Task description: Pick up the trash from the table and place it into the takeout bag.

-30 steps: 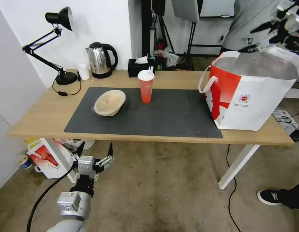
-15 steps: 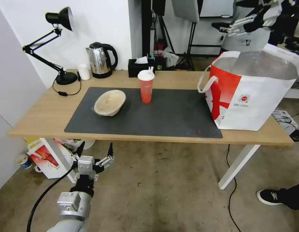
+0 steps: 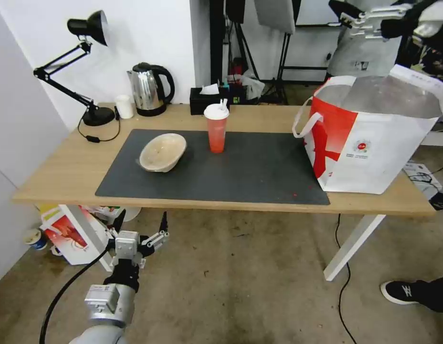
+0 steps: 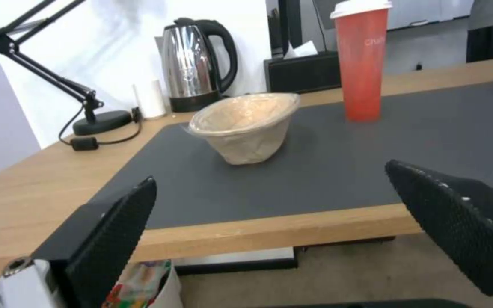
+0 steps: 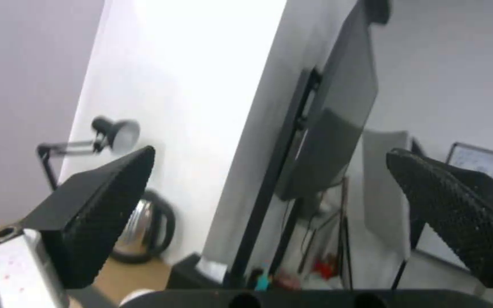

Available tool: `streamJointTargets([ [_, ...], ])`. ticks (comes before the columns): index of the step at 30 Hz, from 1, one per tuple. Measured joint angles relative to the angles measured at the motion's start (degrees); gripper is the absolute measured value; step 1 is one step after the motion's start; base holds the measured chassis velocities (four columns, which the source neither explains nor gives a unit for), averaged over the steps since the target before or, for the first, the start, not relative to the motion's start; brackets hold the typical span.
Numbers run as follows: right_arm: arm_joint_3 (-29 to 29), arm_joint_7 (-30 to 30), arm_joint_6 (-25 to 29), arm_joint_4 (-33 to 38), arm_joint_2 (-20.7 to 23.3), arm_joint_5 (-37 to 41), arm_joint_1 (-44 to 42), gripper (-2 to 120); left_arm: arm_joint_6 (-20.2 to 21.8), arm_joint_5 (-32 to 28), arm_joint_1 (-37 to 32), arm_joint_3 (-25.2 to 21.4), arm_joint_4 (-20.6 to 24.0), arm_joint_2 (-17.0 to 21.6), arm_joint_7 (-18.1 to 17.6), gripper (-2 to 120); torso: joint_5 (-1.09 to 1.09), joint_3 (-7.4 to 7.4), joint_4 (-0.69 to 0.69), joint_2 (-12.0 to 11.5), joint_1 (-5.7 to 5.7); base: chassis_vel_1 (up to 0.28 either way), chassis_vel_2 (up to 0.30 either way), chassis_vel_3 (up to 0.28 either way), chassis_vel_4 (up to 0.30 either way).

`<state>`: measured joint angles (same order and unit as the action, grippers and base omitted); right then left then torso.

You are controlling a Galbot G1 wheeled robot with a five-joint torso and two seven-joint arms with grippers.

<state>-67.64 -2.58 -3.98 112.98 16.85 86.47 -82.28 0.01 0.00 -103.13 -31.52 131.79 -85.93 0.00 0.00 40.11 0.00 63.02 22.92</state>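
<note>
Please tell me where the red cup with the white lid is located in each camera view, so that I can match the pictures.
Head view: the red cup stands upright at the back edge of the dark mat, right of the beige bowl.
Left wrist view: the cup is beyond the bowl, upper part of the picture.
Right wrist view: I cannot identify it.
Shared landmark: the steel kettle.

Studio-like workroom, light stands [image 3: 283, 52], desk lamp [image 3: 83, 62]

Lamp [image 3: 85, 67], kettle [image 3: 147, 89], sm white cup [image 3: 123, 106] sit by my tabletop's far-left corner; tissue box [image 3: 205, 99] mid far edge.
</note>
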Motion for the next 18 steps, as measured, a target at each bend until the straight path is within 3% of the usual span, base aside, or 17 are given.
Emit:
streamJointTargets([
  [5,-0.65,6.25,2.52,6.68,-5.93,-1.03,1.45,100,0.00,0.00,0.00,0.01,0.00,-0.01,0.00,100,-0.01,-0.01,0.01,0.00,0.00,0.000,0.000,0.000,0.000],
  [9,-0.65,12.38,5.48,15.24,-15.76,-6.82,1.64,100,-0.01,0.00,0.00,0.01,0.00,-0.01,0.00,100,0.03,-0.01,-0.01,0.00,-0.01,0.000,0.000,0.000,0.000],
  [10,-0.65,12.38,5.48,15.24,-15.76,-6.82,1.64,100,-0.01,0.00,0.00,0.01,0.00,-0.01,0.00,100,0.03,-0.01,-0.01,0.00,-0.01,0.000,0.000,0.000,0.000],
  [13,-0.66,15.69,7.10,20.94,-25.97,-14.76,0.15,100,0.00,0.00,0.00,0.01,0.00,-0.01,0.00,100,0.00,0.00,0.01,0.00,0.00,0.000,0.000,0.000,0.000],
  [14,-0.66,15.69,7.10,20.94,-25.97,-14.76,0.15,100,0.00,0.00,0.00,0.01,0.00,-0.01,0.00,100,0.00,0.00,0.01,0.00,0.00,0.000,0.000,0.000,0.000],
  [16,-0.58,16.58,7.91,24.78,-34.22,-19.57,-1.65,100,0.00,0.00,0.00,0.01,0.00,-0.01,0.00,100,0.01,0.00,-0.01,0.00,-0.01,0.000,0.000,0.000,0.000],
  [17,-0.58,16.58,7.91,24.78,-34.22,-19.57,-1.65,100,0.00,0.00,0.00,0.01,0.00,-0.01,0.00,100,0.01,0.00,-0.01,0.00,-0.01,0.000,0.000,0.000,0.000],
  [18,-0.49,16.98,8.45,26.43,-36.89,-21.51,-2.22,100,-0.01,0.00,0.00,0.00,0.00,0.00,0.00,100,-0.02,0.00,0.01,0.01,0.00,0.000,0.000,0.000,0.000],
])
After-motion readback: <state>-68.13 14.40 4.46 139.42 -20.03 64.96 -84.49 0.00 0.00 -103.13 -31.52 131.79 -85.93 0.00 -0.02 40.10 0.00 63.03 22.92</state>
